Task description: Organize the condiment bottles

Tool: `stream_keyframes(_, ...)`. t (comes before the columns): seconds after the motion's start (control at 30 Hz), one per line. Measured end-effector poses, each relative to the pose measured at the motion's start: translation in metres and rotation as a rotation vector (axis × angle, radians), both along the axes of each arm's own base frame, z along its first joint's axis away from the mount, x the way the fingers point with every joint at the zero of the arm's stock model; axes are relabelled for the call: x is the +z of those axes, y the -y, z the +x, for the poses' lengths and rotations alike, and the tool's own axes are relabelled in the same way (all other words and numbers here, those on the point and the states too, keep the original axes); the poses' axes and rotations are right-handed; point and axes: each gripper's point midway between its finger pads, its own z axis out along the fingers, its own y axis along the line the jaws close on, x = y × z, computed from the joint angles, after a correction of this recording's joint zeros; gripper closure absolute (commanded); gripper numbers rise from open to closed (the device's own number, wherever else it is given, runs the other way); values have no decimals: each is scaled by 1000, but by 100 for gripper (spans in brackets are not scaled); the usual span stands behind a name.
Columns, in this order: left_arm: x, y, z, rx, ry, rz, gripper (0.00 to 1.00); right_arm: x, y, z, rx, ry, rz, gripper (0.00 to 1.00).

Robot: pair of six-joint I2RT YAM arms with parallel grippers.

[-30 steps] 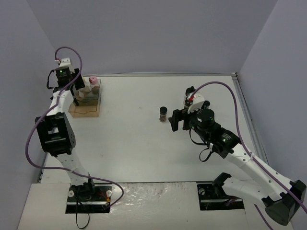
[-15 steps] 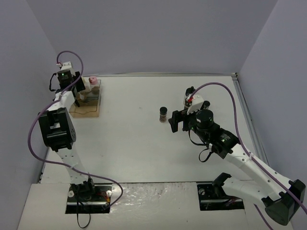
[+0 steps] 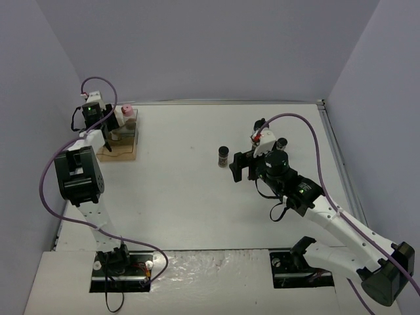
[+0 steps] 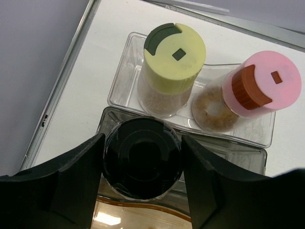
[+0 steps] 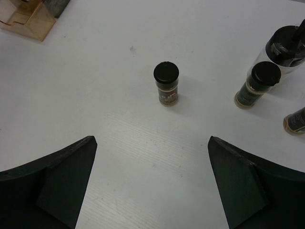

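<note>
In the left wrist view my left gripper (image 4: 142, 145) is shut on a black-capped jar (image 4: 142, 162), with a finger against each side of its cap. It holds the jar at the rack's (image 4: 190, 212) middle step. A yellow-capped jar (image 4: 174, 62) and a pink-capped jar (image 4: 259, 88) stand in the clear tray behind. In the top view the left gripper (image 3: 111, 123) is at the rack (image 3: 121, 149) at far left. My right gripper (image 5: 151, 143) is open and empty. It is just short of a small black-capped jar (image 5: 166, 88), which stands alone mid-table (image 3: 224, 156).
Right of the lone jar stand a larger knob-topped jar (image 5: 286, 47), a black-capped jar (image 5: 257, 85) and another jar at the frame edge (image 5: 295, 121). The rack's corner (image 5: 33, 19) shows at far left. A raised rim (image 3: 331, 141) borders the table.
</note>
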Motion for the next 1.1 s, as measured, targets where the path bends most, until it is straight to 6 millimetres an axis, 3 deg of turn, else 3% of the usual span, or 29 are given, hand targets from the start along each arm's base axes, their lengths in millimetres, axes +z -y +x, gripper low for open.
stream_keyframes(0.13,-3,0,0,1,7,0,16,-1,-1,1,0,-1,0,0)
stream_keyframes(0.27,-15,2,-8,6,-26,-13,7,-1,-2,3,-4,2,2,0)
stream_keyframes(0.4,-9,4,-20,25,-42,-34,3,1,-3,9,-16,5,-7,0)
stream_keyframes(0.53,19,8,-40,61,-42,-66,3,9,0,22,-60,11,-19,0)
stream_keyframes(0.67,63,17,-69,93,-29,-117,3,27,10,56,-166,33,-34,0)
stream_keyframes(0.73,87,27,-83,88,4,-156,3,27,23,74,-227,23,-51,0)
stream_keyframes(0.87,113,62,-122,32,46,-235,3,7,55,113,-355,-29,-98,1)
stream_keyframes(0.97,108,104,-148,-67,5,-258,3,-12,71,144,-420,-73,-130,2)
stream_keyframes(1.1,95,163,-171,-239,-63,-251,3,-53,92,184,-491,-153,-160,2)
